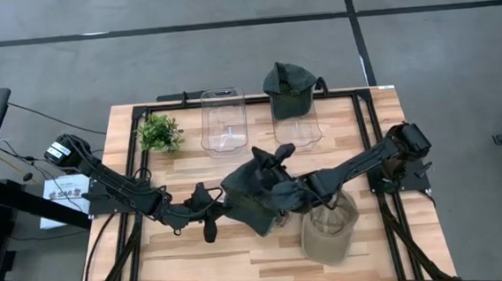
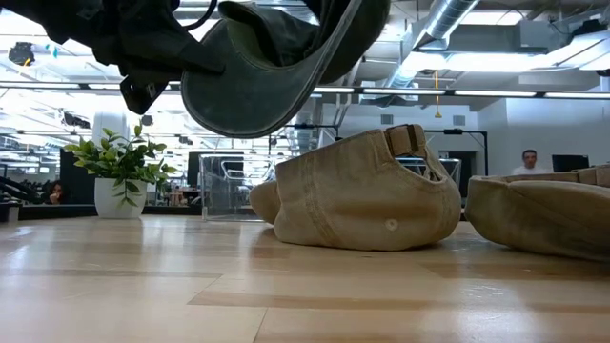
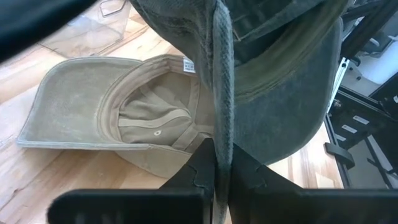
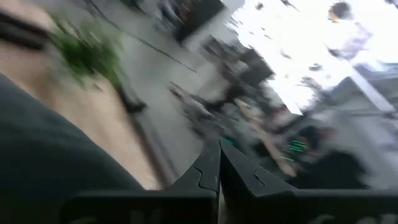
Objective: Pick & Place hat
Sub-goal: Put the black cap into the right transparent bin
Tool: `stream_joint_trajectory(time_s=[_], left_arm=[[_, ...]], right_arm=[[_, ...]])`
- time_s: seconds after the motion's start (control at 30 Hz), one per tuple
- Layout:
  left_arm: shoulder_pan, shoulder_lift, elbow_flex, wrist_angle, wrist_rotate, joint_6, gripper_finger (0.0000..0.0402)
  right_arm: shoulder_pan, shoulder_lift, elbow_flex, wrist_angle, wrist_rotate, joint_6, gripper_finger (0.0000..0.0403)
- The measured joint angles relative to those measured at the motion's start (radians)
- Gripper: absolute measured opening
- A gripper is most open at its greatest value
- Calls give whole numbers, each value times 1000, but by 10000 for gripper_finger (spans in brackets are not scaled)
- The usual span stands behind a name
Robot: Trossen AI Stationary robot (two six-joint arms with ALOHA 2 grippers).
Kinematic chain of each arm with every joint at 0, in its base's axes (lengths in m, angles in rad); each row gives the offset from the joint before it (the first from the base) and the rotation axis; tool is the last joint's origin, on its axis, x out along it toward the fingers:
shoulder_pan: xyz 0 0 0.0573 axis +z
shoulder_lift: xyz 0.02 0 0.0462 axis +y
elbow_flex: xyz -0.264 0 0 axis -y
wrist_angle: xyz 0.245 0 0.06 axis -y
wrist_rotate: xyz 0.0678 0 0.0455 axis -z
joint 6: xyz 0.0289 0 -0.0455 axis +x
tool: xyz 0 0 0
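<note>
A dark green hat (image 1: 256,193) hangs above the table's middle, with my left gripper (image 1: 223,206) shut on it from the left. My right gripper (image 1: 277,155) is shut at the hat's far right side; its wrist view shows dark green cloth (image 4: 56,155) beside the closed fingers and nothing between them. A tan hat (image 1: 330,231) lies upside down on the table under and to the right of the held hat. A second dark green hat (image 1: 287,83) rests on the rim of a clear bin (image 1: 296,128) at the far side. My left gripper pinches the edge of the dark green hat's opening (image 3: 222,127) between its two fingers; the edge shows edge-on in the left wrist view. The fingers come from the table's left, slanting a little down. The hat is lifted clear (image 2: 276,76) above the tan hat. My right gripper is shut beside the hat's crown; I cannot tell whether it touches it.
Another clear bin (image 1: 223,120) stands at the far middle, next to a small potted plant (image 1: 159,132) at the far left. The tan hat (image 2: 367,191) takes up the near right of the table; bare wood lies at the near left.
</note>
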Motion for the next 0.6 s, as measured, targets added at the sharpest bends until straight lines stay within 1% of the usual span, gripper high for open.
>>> stream_joint_trajectory(time_s=[0.07,0.17,0.3,0.33,0.4,0.53,0.6], left_arm=[[0,0,0,0,1,0,15],[0,0,0,0,1,0,15],[0,0,0,0,1,10,15],[0,0,0,0,1,17,15],[0,0,0,0,5,23,15],[-2,0,0,-6,80,26,15],[-3,0,0,-9,110,38,15]], right_arm=[[13,-28,0,-6,-87,71,0],[26,-79,0,-6,-207,130,0],[35,-167,1,-24,-295,183,0],[35,-195,1,-54,-326,205,0],[36,-245,1,-145,-422,279,0],[-13,-336,1,-365,-678,500,0],[-55,-369,1,-457,-776,605,0]])
